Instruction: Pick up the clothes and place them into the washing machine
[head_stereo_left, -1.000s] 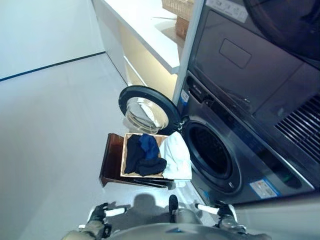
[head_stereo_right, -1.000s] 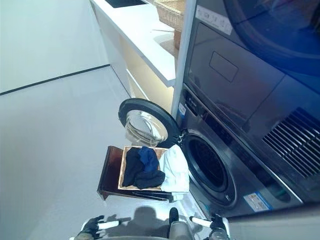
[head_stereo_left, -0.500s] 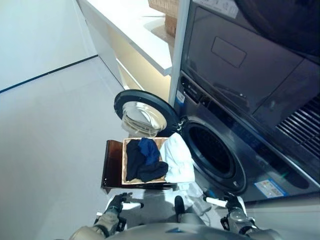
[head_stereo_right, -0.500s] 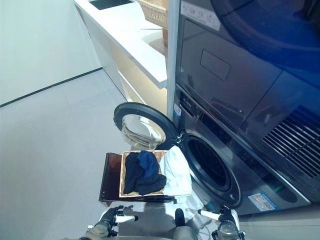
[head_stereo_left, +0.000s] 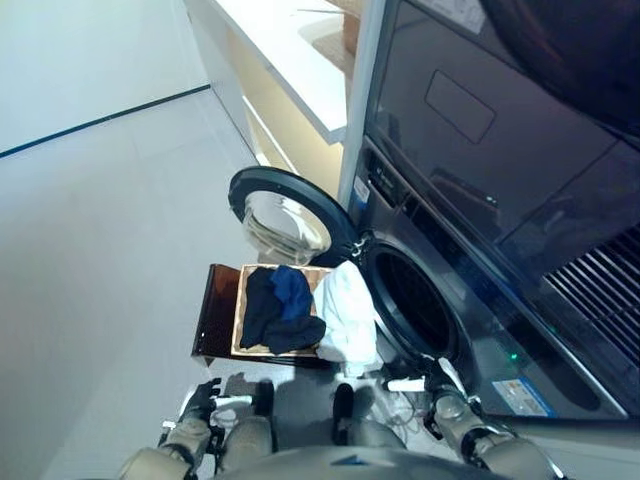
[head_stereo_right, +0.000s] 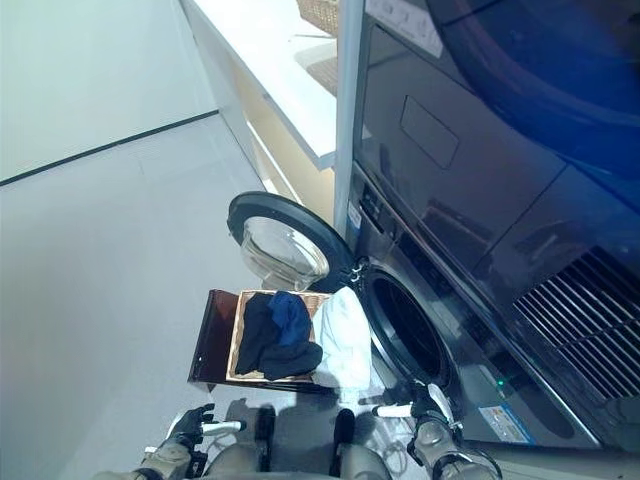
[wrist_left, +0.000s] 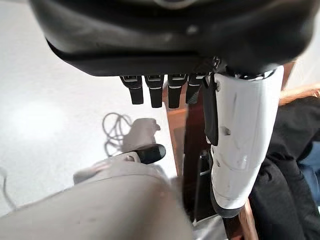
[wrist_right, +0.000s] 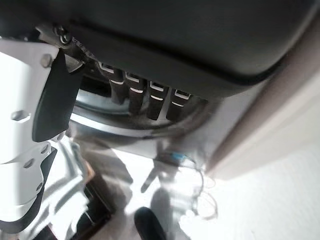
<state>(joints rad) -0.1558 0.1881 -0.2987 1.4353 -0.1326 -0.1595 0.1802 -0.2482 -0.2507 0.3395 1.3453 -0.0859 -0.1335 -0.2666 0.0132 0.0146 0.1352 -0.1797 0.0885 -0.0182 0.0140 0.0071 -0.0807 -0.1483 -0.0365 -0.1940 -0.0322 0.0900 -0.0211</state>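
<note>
Pale grey floor (head_stereo_left: 110, 230) fills the left side, with a white counter (head_stereo_left: 290, 60) running along the wall above it. Low at the left, the left hand (head_stereo_left: 203, 402) hangs empty, fingers spread. Ahead, a wooden basket (head_stereo_left: 238, 325) on a dark stand holds dark and blue clothes (head_stereo_left: 275, 308), with a white garment (head_stereo_left: 347, 315) draped over its right edge. Beyond it stands the round door (head_stereo_left: 285, 215), swung open. Rightward, the washing machine (head_stereo_left: 440, 300) shows its open drum. The right hand (head_stereo_left: 432, 380) is empty, fingers spread.
</note>
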